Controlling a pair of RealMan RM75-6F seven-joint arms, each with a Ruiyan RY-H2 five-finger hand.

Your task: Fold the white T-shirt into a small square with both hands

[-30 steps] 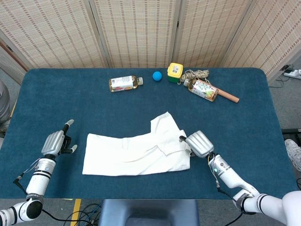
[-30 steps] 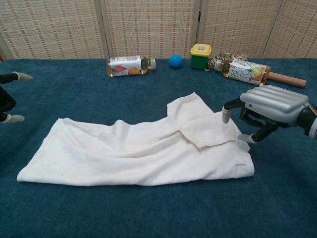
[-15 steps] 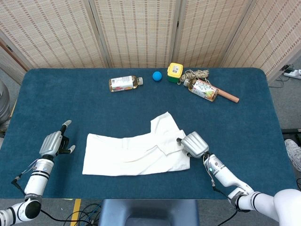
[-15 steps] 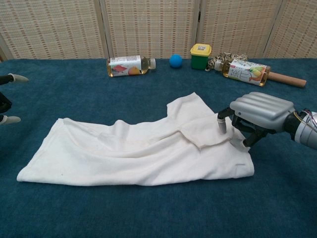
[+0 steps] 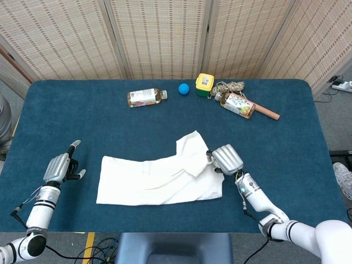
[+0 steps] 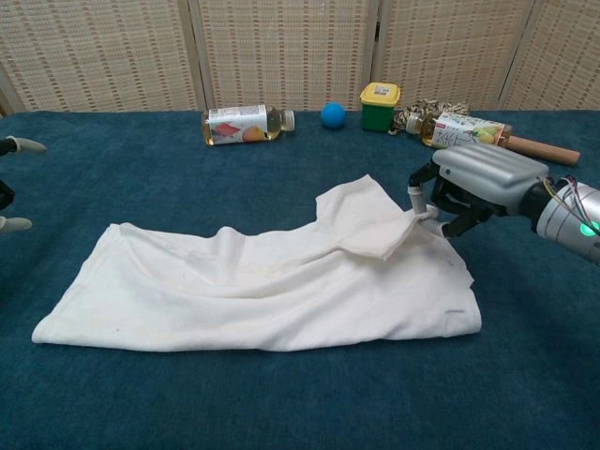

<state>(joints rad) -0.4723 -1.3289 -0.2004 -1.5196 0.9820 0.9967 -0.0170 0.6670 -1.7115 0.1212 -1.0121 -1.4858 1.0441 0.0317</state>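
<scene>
Lifting the sleeve corner now, my right hand [image 6: 473, 183] pinches the white T-shirt [image 6: 272, 286] at its right edge, where half a second ago it only pressed down on the cloth; the flap has risen off the layer beneath. My left hand [image 5: 59, 168] holds nothing, fingers apart, and has drifted further left, clear of the shirt, which lies spread across the middle of the blue table [image 5: 66, 110]. Along the far edge, the two bottles [image 6: 246, 124] carry labels too small for me to read.
</scene>
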